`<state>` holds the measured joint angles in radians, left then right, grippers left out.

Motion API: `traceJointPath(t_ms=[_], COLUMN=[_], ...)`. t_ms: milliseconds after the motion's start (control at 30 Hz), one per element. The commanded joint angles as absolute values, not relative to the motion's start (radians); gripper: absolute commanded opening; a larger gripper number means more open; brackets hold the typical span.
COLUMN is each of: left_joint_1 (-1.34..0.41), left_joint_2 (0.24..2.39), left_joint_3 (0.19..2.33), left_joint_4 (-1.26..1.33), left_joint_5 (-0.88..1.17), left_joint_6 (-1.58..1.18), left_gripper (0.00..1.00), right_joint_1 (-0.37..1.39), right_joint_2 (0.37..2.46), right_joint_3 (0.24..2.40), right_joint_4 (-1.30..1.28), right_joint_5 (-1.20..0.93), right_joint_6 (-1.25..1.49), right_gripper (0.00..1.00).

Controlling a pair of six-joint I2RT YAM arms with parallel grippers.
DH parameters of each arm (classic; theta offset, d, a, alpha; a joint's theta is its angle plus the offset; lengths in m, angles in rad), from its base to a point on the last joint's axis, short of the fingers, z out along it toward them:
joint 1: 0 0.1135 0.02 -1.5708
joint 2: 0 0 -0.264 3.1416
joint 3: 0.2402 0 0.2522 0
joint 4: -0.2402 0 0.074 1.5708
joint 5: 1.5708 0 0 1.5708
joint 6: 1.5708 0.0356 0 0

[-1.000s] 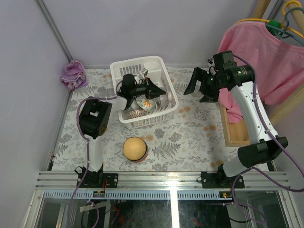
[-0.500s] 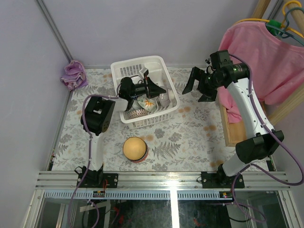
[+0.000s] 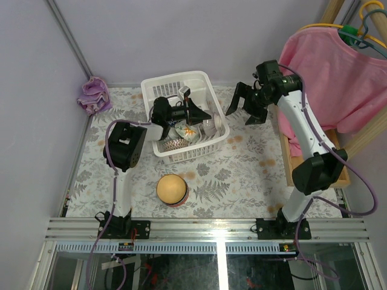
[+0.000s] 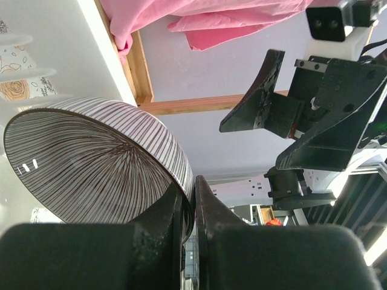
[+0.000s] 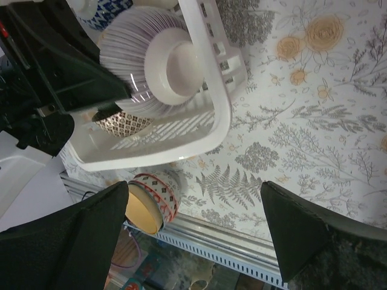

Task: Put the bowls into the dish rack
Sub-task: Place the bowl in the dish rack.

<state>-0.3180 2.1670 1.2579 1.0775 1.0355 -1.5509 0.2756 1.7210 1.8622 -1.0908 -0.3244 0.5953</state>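
Observation:
The white dish rack (image 3: pixel 163 90) stands at the back middle of the table. My left gripper (image 3: pixel 202 116) reaches into it and is shut on the rim of a brown-striped white bowl (image 4: pixel 91 163), held on its side against the rack's right wall (image 5: pixel 211 109). That bowl's foot shows in the right wrist view (image 5: pixel 172 63). A white bowl with an orange flower (image 3: pixel 188 130) and a patterned bowl (image 3: pixel 172 144) lie in the rack. An orange-yellow bowl (image 3: pixel 172 189) with a red-patterned side (image 5: pixel 158 187) sits on the table in front. My right gripper (image 3: pixel 242 109) is open and empty, just right of the rack.
A purple cloth (image 3: pixel 94 95) lies at the back left corner. A pink garment (image 3: pixel 338 66) hangs at the right over a wooden box (image 3: pixel 299 166). A metal rail (image 3: pixel 211 228) runs along the near edge. A blue-white bowl (image 5: pixel 106 12) sits deeper in the rack.
My right arm has swung left, bringing its open gripper closer to the rack's right side. My left gripper has shifted slightly in the rack, still shut on the striped bowl.

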Motion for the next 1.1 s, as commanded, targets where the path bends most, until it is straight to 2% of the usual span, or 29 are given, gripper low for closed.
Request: traceJointPath(t_ms=[0, 133, 267, 467, 500, 867, 1067], left_joint_1=[-0.317, -0.318, -0.318, -0.320, -0.319, -0.320, -0.319], left_joint_2=[2.235, 2.230, 2.242, 2.266, 2.265, 2.223, 2.193], left_joint_3=[1.286, 1.310, 1.345, 1.356, 1.359, 1.401, 1.360], left_joint_4=[1.003, 0.882, 0.837, 0.855, 0.838, 0.482, 0.443], left_joint_5=[1.051, 1.045, 1.041, 1.016, 1.010, 0.951, 0.919], left_joint_6=[-1.511, -1.436, -1.415, -1.449, -1.444, -1.228, -1.181], left_gripper=[0.02, 0.02, 0.02, 0.00, 0.00, 0.00, 0.00], right_joint_1=[0.326, 0.388, 0.395, 0.398, 0.399, 0.415, 0.433], right_joint_2=[1.805, 1.890, 1.867, 1.842, 1.842, 1.782, 1.747], right_joint_3=[2.014, 2.076, 1.948, 1.770, 1.754, 1.612, 1.481], right_joint_4=[-1.107, -1.144, -1.063, -0.995, -0.986, -0.792, -0.672], right_joint_5=[-0.272, -0.149, -0.084, -0.022, -0.019, -0.013, -0.024], right_joint_6=[0.579, 0.520, 0.524, 0.501, 0.497, 0.494, 0.507], right_gripper=[0.97, 0.94, 0.85, 0.59, 0.57, 0.57, 0.52])
